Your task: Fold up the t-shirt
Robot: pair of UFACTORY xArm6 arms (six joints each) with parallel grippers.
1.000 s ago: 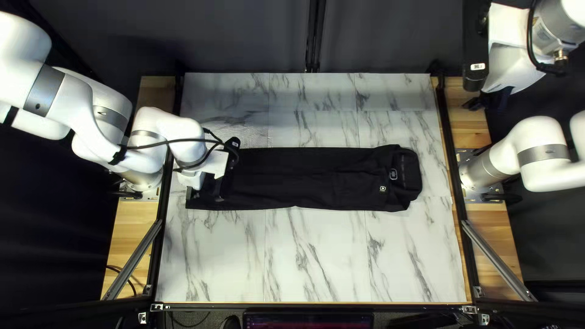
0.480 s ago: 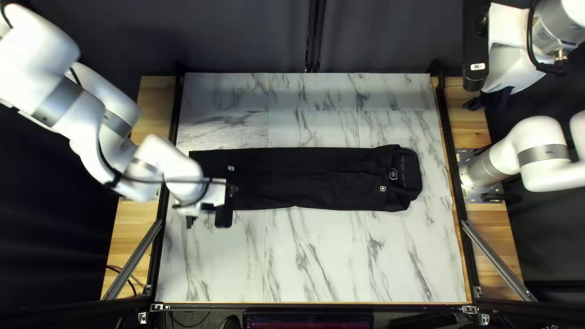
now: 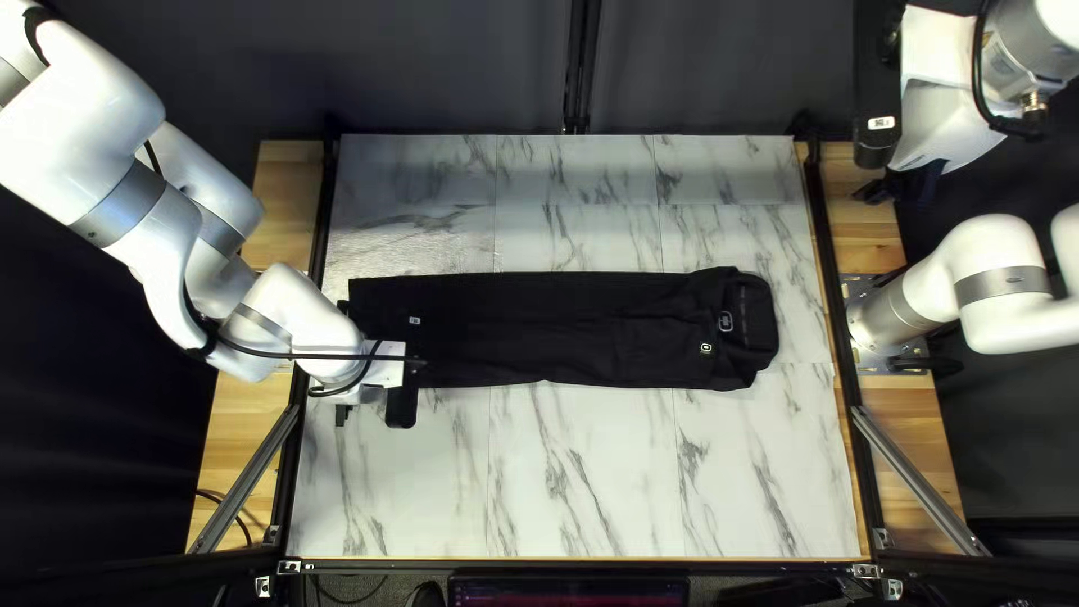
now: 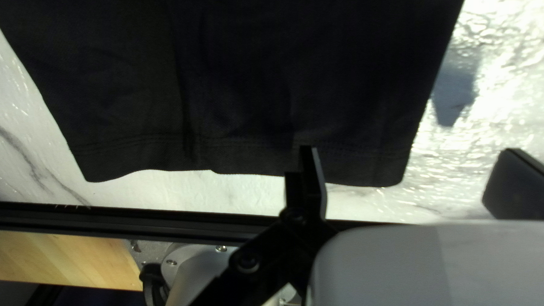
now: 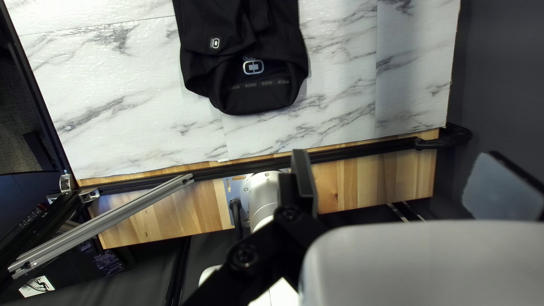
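The t-shirt lies flat as a long, narrow strip, its long axis running across the table: collar toward the right arm, hem toward the left arm. The left gripper is far the nearer, poised at the hem end by the corner toward the near edge, its two fingers well apart with no cloth pinched between them. In its wrist view the shirt stretches away ahead, one finger overlapping the hem line — whether it touches cannot be told. The right gripper, also spread, hangs off beyond the collar end, well apart from the cloth.

The side folds look done; the next step is probably to take the hem and double the strip toward the collar. Gripping one corner alone could skew the layers.

The cloth is matte black and softly rumpled near the rounded collar, with double stitching along a slightly wavy hem and small pale badges. Beneath it the tabletop is pale, grey-veined and pebbled — glaring beside the hem. Beyond come a straight black rail and honey-coloured wooden planks.
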